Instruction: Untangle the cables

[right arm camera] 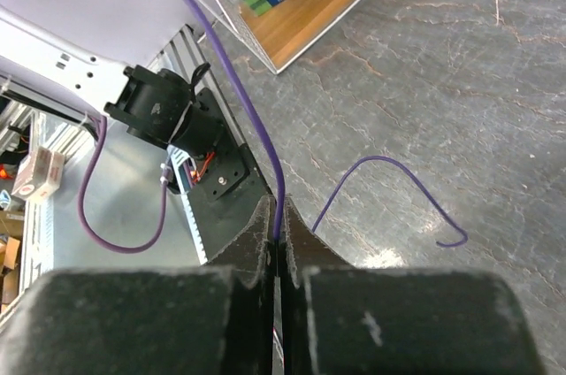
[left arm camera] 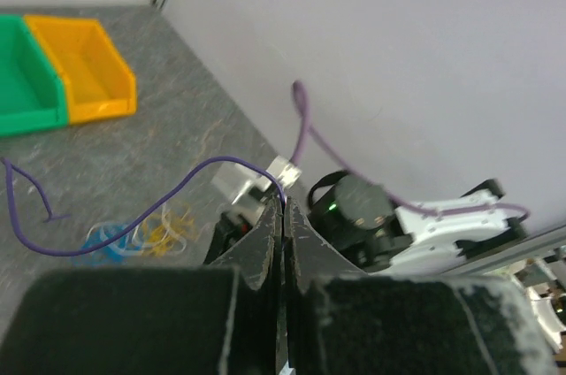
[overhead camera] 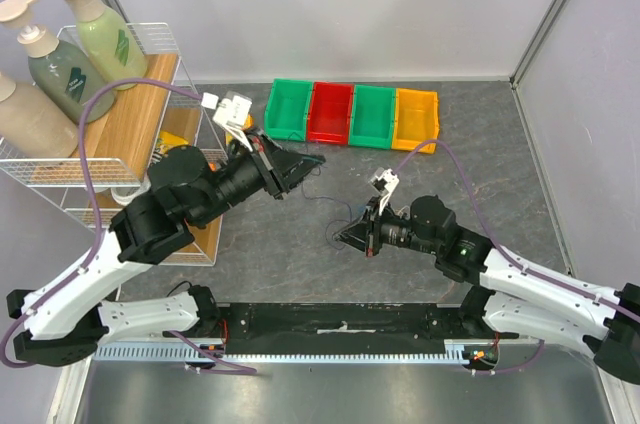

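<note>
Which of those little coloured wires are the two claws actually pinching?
The purple wire: the left gripper and the right gripper are both shut on it. The blue curl and the yellow curl lie loose on the table, untouched.

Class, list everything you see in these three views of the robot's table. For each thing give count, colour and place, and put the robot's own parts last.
purple cable: one, purple, pinched by both grippers, loose end arcing over the table
curly cables: small heap, blue and yellow, lying on the table between the arms
bins: four, green, red, green, orange, in a row at the far edge of the table
pump bottles: three, pale green, grey-green, beige, on top of the rack
rack: one, white wire with wooden shelves, far left
table: one, grey, stone-patterned
left gripper: one, black, shut on the purple cable
right gripper: one, black, shut on the purple cable
</note>
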`<state>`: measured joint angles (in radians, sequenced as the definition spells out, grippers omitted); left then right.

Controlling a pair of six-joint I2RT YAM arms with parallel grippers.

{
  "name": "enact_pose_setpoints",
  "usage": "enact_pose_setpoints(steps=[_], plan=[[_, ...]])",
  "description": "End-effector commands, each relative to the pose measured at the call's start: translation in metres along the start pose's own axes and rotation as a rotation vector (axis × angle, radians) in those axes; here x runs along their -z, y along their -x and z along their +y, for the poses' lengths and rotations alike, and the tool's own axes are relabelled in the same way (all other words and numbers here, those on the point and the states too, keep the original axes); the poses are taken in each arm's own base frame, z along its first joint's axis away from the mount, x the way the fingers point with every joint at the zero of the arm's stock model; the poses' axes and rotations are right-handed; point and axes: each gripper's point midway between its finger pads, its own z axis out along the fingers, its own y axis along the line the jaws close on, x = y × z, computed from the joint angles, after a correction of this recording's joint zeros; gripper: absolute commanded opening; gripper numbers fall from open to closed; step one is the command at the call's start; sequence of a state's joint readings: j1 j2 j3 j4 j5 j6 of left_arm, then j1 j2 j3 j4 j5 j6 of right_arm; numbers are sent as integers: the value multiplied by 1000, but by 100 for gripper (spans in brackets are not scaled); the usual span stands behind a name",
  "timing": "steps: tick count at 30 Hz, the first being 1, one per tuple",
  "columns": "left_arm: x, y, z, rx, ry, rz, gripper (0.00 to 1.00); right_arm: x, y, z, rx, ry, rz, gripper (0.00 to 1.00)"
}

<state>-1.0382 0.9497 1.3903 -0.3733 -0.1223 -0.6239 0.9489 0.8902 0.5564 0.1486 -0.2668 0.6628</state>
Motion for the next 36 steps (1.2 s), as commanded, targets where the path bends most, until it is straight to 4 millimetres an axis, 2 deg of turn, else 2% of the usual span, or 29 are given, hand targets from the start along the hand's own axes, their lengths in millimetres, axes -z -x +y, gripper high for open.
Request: enact_pose_setpoints(steps=[1,4,7,9,15,16,19,24,27,30,36], plan=[[1,-58,51,-36,152,147,1,-2,6,3,51,-19,31,0],[8,-97,79,-44,207,227,2,-9,-6,2,17,-8,83,0],[15,-134,86,-53,158,334,2,-18,-23,-3,-16,-24,148,0],[20,-155,94,-33,156,381,2,-24,-33,-13,-41,-68,190,0],[44,-217,135,40,228,478,2,-39,-58,-47,-156,-219,234,0],[48,-230,136,55,207,510,2,-42,-64,-49,-180,-217,240,0],[54,-252,141,85,185,550,2,-57,-83,-52,-263,-181,255,0],[52,-285,147,135,154,620,2,-71,-98,-58,-338,-181,280,0],[51,-302,154,151,167,665,2,-61,-110,-78,-362,-261,307,1],[47,-313,157,160,162,694,2,-47,-116,-88,-366,-294,314,5],[34,-330,161,145,164,752,2,-19,-124,-101,-297,-373,393,29]])
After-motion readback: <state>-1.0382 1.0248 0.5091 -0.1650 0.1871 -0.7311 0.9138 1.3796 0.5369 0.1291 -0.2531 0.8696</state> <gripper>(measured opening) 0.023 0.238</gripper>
